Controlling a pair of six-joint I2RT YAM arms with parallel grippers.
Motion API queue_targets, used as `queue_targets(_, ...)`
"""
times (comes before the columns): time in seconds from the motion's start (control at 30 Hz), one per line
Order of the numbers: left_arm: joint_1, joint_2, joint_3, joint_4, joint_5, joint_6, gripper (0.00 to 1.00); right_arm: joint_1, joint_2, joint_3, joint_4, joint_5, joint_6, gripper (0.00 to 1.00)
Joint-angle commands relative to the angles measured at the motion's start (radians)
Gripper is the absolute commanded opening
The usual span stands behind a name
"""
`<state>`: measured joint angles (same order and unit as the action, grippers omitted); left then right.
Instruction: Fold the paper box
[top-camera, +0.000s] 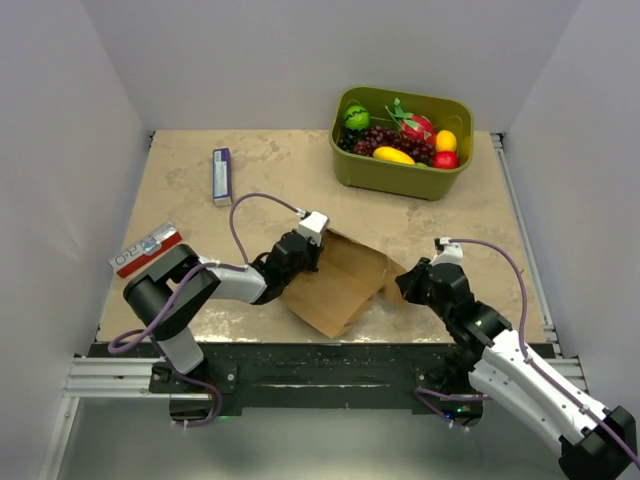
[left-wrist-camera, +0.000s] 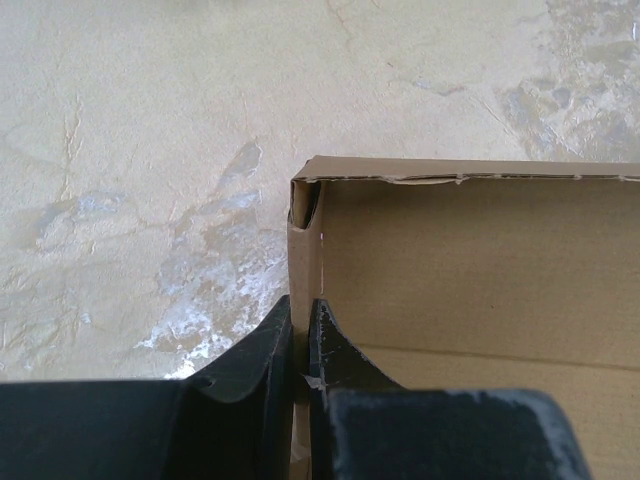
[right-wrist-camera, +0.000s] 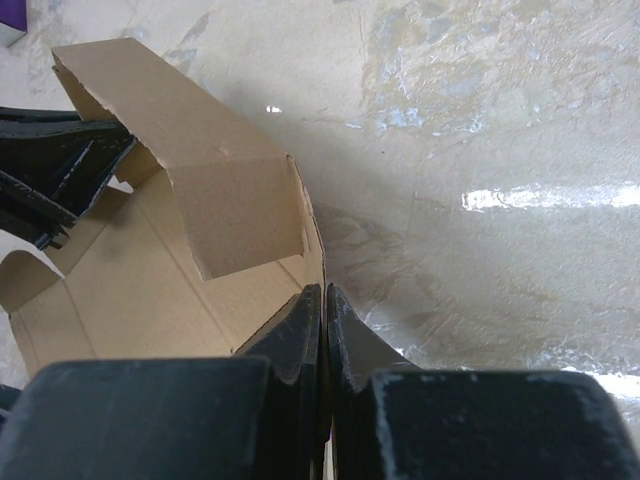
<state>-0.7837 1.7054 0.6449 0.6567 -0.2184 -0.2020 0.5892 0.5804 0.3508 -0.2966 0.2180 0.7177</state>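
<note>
Box (top-camera: 335, 285), mid-fold: I am pinching one wall in the left gripper (left-wrist-camera: 301, 308) and the opposite wall in the right gripper (right-wrist-camera: 323, 295), box spanning between them; next, I judge, pressing down the flap (right-wrist-camera: 235, 210) just ahead of the right one.

Tabletop (top-camera: 300, 165) lies free between paper box (top-camera: 335, 280), purple box (top-camera: 222, 176), fruit bin (top-camera: 400, 143).

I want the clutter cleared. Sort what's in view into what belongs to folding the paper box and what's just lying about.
For the job:
paper box
left end effector and right end effector, each pinching a wall of it

Lying about:
green bin of fruit
purple-and-white box
red-and-white box
</note>
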Motion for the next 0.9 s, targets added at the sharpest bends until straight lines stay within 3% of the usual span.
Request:
queue_targets(0.0, 0.006, 0.023, 0.018, -0.054, -0.212, 0.001, 0.08, 0.001, -0.013, 0.013, 0.002, 0.030, -0.006, 0.02)
queue_targets(0.37, -0.049, 0.023, -0.033, 0.063, -0.107, -0.065, 0.11, 0.003, -0.011, 0.013, 0.002, 0.029, -0.004, 0.06)
queue_targets(0.47, -0.057, 0.023, -0.054, 0.073, -0.147, -0.073, 0.11, 0.003, -0.017, 0.020, -0.007, 0.024, -0.003, 0.20)
queue_targets(0.63, -0.055, 0.011, -0.120, 0.135, -0.177, -0.020, 0.11, 0.003, -0.047, 0.071, -0.064, 0.038, -0.003, 0.55)
queue_targets(0.73, -0.057, -0.006, -0.175, 0.202, -0.206, -0.014, 0.11, 0.001, -0.054, 0.106, -0.088, 0.038, -0.006, 0.68)
queue_targets(0.87, -0.066, -0.015, -0.228, 0.287, -0.239, -0.008, 0.12, 0.003, -0.051, 0.126, -0.092, 0.029, -0.006, 0.75)
